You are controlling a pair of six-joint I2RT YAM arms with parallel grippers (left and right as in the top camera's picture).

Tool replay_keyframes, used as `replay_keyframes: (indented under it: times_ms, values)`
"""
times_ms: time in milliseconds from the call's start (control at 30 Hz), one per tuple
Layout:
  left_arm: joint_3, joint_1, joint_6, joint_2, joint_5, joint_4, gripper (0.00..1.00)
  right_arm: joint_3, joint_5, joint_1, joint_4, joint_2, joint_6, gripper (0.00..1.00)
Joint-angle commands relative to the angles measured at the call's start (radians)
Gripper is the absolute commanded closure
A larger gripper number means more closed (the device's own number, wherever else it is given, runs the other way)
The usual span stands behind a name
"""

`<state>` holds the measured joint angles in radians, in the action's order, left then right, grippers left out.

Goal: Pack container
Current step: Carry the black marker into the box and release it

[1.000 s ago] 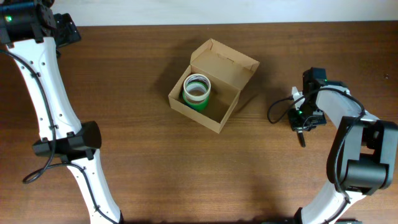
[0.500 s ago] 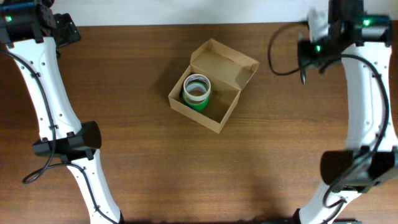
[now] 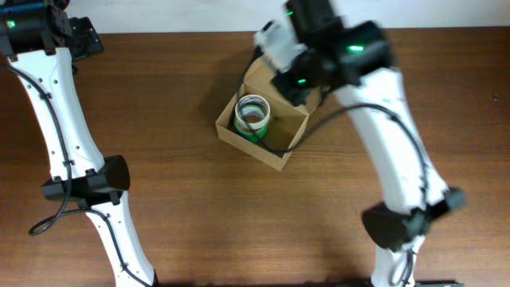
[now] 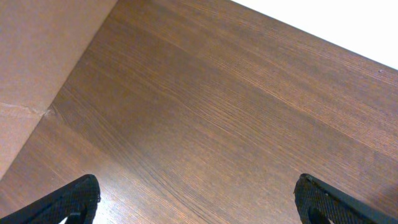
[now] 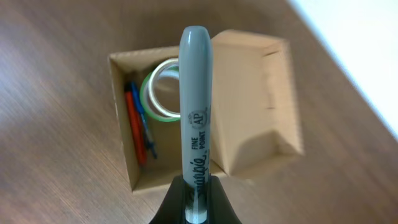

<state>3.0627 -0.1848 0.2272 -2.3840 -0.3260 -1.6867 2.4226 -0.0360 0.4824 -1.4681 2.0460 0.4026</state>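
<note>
The container [image 3: 256,151] is an open tan cardboard box at the table's middle, lid [image 3: 279,76] folded back. It also shows in the right wrist view [image 5: 155,179]. Inside stand a green tape roll [image 3: 253,130] [image 5: 148,93], a red pen [image 5: 135,127] and a blue pen [image 5: 145,127] along one wall. My right gripper [image 5: 198,196] is shut on a grey Sharpie marker [image 5: 194,93] and holds it above the box, near the lid side [image 3: 293,78]. My left gripper [image 4: 199,205] is open and empty over bare table at the far left back [image 3: 84,38].
The table is dark brown wood [image 3: 199,215]. A flat tan surface [image 4: 37,62] fills the upper left of the left wrist view. The white back edge runs behind the box [image 3: 199,16].
My right arm has swung from the table's right side, up along the back, to above the box. The box, its contents and the left arm have not moved.
</note>
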Motion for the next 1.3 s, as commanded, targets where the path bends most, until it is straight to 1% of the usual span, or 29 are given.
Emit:
replay_keyframes:
  times_ms: [0,133,300,400,633,833,1267]
  values:
    - [-0.004,-0.004,-0.009,0.023,-0.003,0.0,0.0,-0.034,0.034,0.02,0.012,0.132,0.011,0.96]
    - [-0.004,-0.004,-0.009,0.023,-0.003,0.0,0.0,-0.035,-0.032,0.023,0.021,0.215,-0.005,0.96]
    - [-0.004,-0.004,-0.009,0.023,-0.003,0.0,0.0,-0.039,-0.041,0.023,0.04,0.268,-0.046,0.96]
    - [-0.004,-0.004,-0.009,0.023,-0.003,0.0,0.0,-0.068,-0.066,0.029,0.052,0.273,-0.046,0.96]
    - [-0.004,-0.004,-0.009,0.023,-0.003,0.0,0.0,-0.167,-0.058,0.078,0.107,0.273,-0.045,0.96]
    - [-0.004,-0.004,-0.009,0.023,-0.003,0.0,0.0,-0.246,-0.04,0.088,0.147,0.273,-0.045,0.96]
    - [-0.004,-0.004,-0.009,0.023,-0.003,0.0,0.0,-0.346,-0.043,0.128,0.194,0.277,-0.045,0.96]
